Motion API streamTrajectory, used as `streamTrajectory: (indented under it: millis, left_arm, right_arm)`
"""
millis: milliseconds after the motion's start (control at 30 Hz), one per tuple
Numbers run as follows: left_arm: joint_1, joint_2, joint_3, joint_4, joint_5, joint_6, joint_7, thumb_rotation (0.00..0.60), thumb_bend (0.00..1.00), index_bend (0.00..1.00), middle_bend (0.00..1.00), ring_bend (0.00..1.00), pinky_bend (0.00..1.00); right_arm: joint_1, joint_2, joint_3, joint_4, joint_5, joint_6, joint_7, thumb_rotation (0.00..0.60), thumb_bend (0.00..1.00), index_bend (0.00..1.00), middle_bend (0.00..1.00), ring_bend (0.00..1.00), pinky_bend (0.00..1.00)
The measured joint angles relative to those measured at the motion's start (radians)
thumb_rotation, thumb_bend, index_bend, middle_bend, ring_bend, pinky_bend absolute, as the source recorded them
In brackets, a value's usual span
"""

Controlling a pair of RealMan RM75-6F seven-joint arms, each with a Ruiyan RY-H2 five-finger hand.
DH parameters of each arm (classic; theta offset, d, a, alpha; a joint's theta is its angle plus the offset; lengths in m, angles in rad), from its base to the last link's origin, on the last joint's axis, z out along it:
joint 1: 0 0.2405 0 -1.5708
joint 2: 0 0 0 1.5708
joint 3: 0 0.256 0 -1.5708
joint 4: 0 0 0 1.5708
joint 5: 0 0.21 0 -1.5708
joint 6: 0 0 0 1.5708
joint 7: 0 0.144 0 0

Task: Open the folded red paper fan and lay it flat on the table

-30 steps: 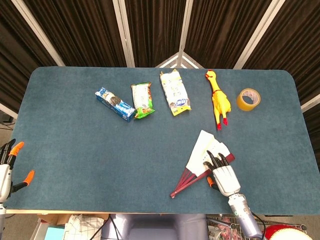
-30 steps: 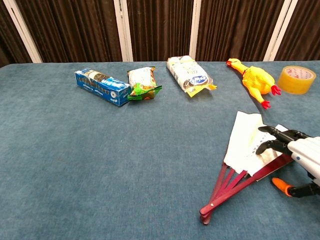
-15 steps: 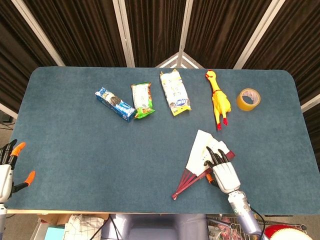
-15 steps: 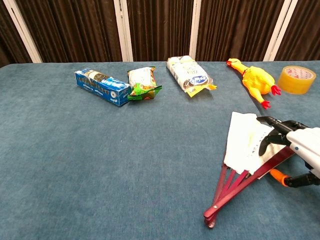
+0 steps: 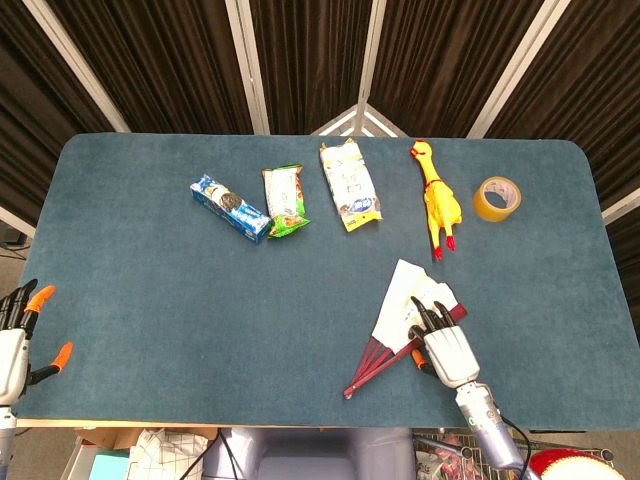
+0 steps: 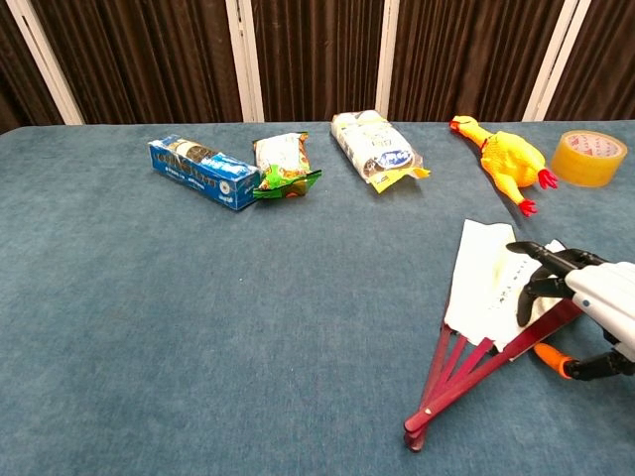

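Matt paper fan (image 5: 400, 310) on napped cloth table (image 5: 150, 280).

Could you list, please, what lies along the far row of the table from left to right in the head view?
Blue biscuit box → green snack packet → white and yellow snack bag → yellow rubber chicken → roll of tan tape.

I'm keeping my right hand (image 5: 445, 348) low over the near right of the table, palm down, dark fingers (image 6: 541, 270) reaching forward. My left hand (image 5: 14, 340) is hanging off the left edge, fingers spread, holding nothing.
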Motion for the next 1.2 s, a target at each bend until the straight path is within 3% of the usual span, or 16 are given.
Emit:
streamTrajectory:
  millis: [233, 400, 733, 1200]
  left_arm:
    - [-0.001, 0.0, -0.001, 0.0, -0.002, -0.001, 0.0, 0.6, 0.42, 0.14, 0.0, 0.0, 0.0]
    - [0.0, 0.0, 0.0, 0.0, 0.0, 0.002, -0.001, 0.6, 0.42, 0.15, 0.0, 0.0, 0.0]
    - [0.002, 0.001, 0.0, 0.0, 0.002, 0.007, -0.002, 0.6, 0.42, 0.15, 0.0, 0.0, 0.0]
    - [-0.006, -0.007, 0.005, 0.005, 0.018, -0.002, -0.002, 0.6, 0.42, 0.15, 0.0, 0.0, 0.0]
  right_arm:
    - [0.008, -0.017, -0.003, 0.018, 0.005, -0.013, 0.005, 0.6, 0.4, 0.46, 0.05, 0.22, 0.11]
    - [0.012, -0.029, -0.005, 0.033, 0.007, -0.018, 0.012, 0.6, 0.4, 0.55, 0.06, 0.22, 0.11]
    - [0.021, -0.019, 0.005, 0.034, -0.001, 0.016, 0.052, 0.6, 0.4, 0.6, 0.07, 0.22, 0.11]
    - [0.058, 0.148, 0.065, -0.165, -0.005, 0.051, 0.054, 0.6, 0.4, 0.63, 0.07, 0.22, 0.11]
